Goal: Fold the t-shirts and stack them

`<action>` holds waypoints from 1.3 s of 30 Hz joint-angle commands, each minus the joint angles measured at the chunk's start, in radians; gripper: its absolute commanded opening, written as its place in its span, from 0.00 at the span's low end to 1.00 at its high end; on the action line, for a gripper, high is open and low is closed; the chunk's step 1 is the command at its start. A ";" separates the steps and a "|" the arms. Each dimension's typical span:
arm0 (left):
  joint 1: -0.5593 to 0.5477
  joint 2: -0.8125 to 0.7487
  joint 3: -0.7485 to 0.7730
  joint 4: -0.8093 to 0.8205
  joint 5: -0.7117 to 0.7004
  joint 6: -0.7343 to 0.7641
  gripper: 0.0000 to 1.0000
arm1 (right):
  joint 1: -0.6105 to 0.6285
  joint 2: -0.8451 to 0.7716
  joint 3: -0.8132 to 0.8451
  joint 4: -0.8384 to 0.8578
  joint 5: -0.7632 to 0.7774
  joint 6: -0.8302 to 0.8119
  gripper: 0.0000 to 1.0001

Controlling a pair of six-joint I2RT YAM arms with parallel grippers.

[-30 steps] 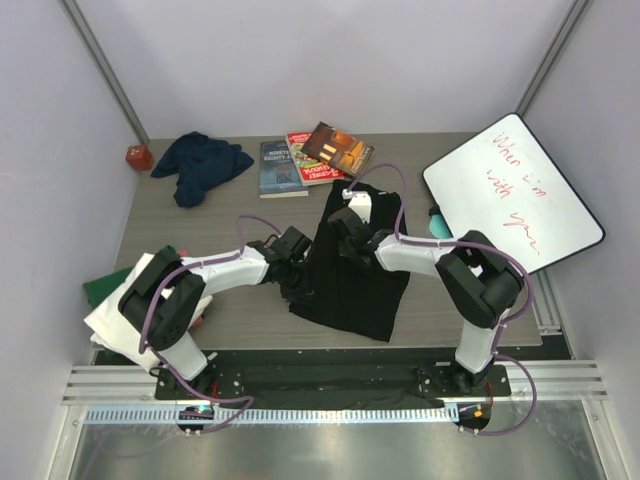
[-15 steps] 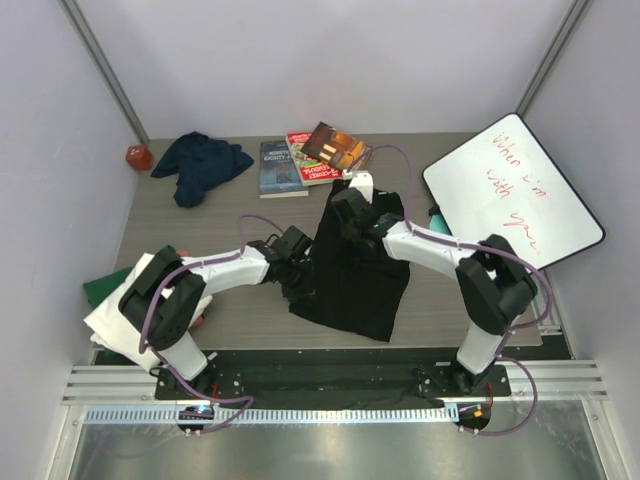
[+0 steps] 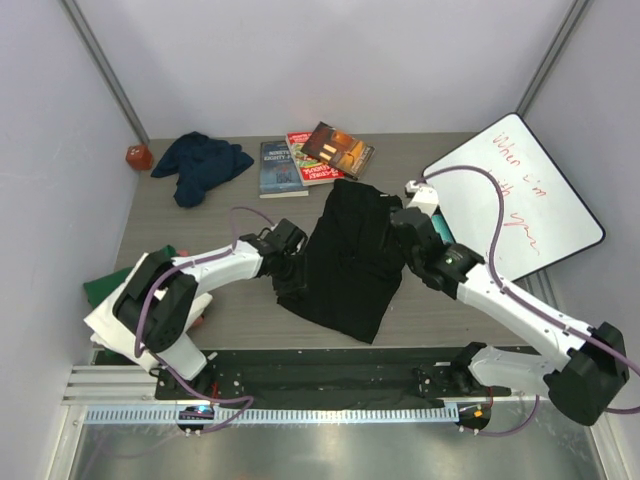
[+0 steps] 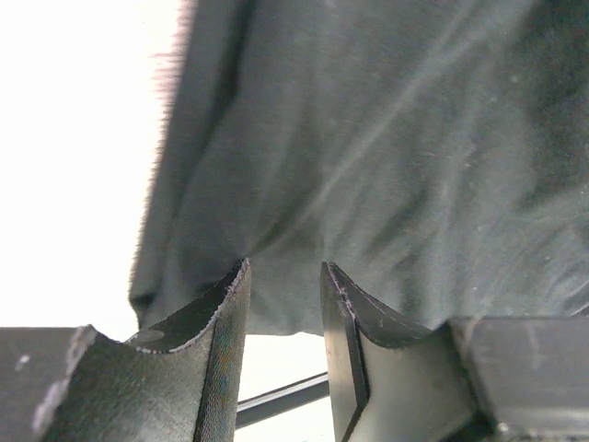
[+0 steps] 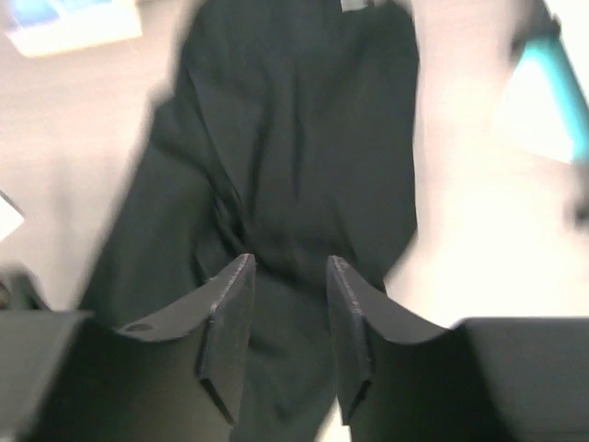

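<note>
Since a second ago my right arm has swung out rightward and both sets of jaws have parted. Left gripper (image 4: 285, 276) sits released at the left edge of the black t-shirt (image 3: 350, 262), spread mid-table (image 3: 220, 215). Right gripper (image 5: 287, 267), released too, hangs over its right side.
</note>
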 commanded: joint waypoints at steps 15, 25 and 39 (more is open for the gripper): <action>0.041 -0.129 -0.016 -0.119 -0.007 0.055 0.51 | 0.088 -0.277 -0.309 -0.149 -0.279 0.302 0.50; 0.119 -0.109 -0.036 -0.085 0.013 0.030 0.59 | 0.103 -0.432 -0.488 -0.149 -0.371 0.414 0.53; 0.128 -0.023 -0.073 0.014 0.088 0.015 0.59 | 0.148 -0.392 -0.614 0.015 -0.449 0.488 0.56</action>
